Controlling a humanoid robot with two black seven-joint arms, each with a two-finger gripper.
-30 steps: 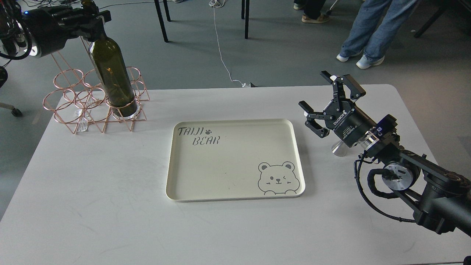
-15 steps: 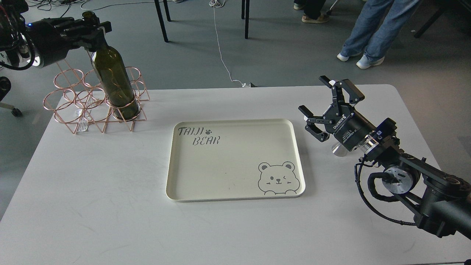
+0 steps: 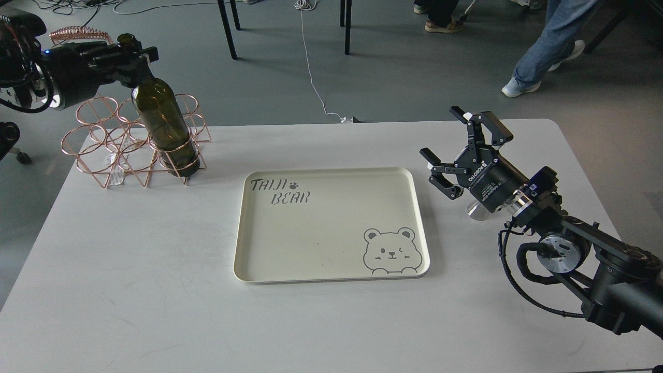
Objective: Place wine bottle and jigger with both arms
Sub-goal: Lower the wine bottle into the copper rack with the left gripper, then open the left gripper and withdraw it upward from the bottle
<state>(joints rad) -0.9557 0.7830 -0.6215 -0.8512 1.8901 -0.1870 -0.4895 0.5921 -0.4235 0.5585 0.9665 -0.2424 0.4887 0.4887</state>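
The dark olive-green wine bottle (image 3: 161, 127) stands tilted in the front right ring of a copper wire rack (image 3: 103, 150) at the table's far left. My left gripper (image 3: 127, 54) is shut on the bottle's neck just below its mouth. My right gripper (image 3: 440, 132) is open and empty, pointing up and left, just right of the tray. The silver jigger (image 3: 475, 210) stands on the table under the right gripper's body. Only a shiny cone of it shows.
A cream tray (image 3: 331, 269) with a bear drawing and "TAIJI BEAR" lettering lies in the middle of the white table. Chair legs, a cable and people's legs are on the floor beyond the far edge.
My left gripper has lowered the bottle deeper into the rack ring, its mouth still well above the rack's rings. My right gripper dropped slightly, then held still and open.
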